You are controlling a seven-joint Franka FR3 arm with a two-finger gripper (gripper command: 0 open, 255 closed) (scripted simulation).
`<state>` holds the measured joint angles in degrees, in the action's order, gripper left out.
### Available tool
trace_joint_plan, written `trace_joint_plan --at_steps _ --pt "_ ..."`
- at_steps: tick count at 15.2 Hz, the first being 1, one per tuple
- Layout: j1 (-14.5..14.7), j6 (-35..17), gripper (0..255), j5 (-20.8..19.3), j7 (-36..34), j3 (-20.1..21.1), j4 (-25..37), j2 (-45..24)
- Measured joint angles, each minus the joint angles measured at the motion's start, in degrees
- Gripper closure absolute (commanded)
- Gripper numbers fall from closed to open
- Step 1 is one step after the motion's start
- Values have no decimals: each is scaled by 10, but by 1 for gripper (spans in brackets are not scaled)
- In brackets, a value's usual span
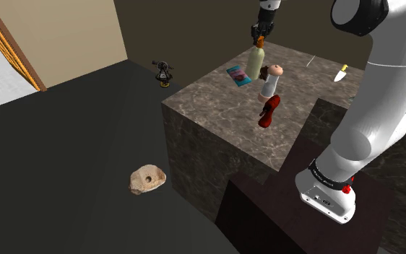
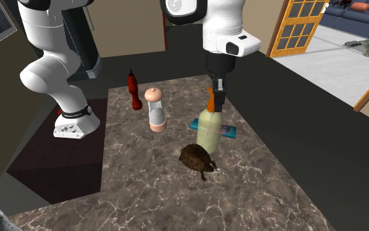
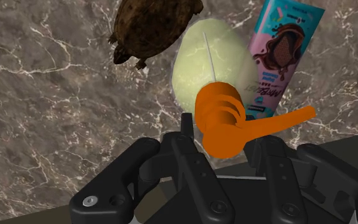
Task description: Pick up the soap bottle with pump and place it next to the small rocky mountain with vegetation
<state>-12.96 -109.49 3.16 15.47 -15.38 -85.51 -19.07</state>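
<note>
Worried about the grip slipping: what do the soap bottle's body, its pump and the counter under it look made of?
Soap bottle body: smooth, pale yellow-green, softly shaded, probably plastic. Pump: glossy orange with a ridged collar, likely plastic. Counter: dark brown with white veins, marble-like stone.

A home; a dark sofa (image 2: 345,18) beyond a wood-framed glazed door (image 2: 301,26); marbled counter (image 2: 137,190) in front.

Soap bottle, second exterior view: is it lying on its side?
No, the soap bottle stands upright, the gripper at its orange pump.
</note>
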Motion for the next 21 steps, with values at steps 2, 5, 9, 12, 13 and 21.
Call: trace_joint_plan --at_steps 2,5,9,12,13,21 --pt "0 0 255 0 0 0 0 0" --pt "0 0 255 0 0 0 0 0" --pt "-1 24 255 0 -1 0 27 -3" --pt "-1 46 255 0 -1 0 48 -3" --pt "-2 54 255 0 0 -1 55 -2" --pt "-9 120 255 4 3 -2 134 -15"
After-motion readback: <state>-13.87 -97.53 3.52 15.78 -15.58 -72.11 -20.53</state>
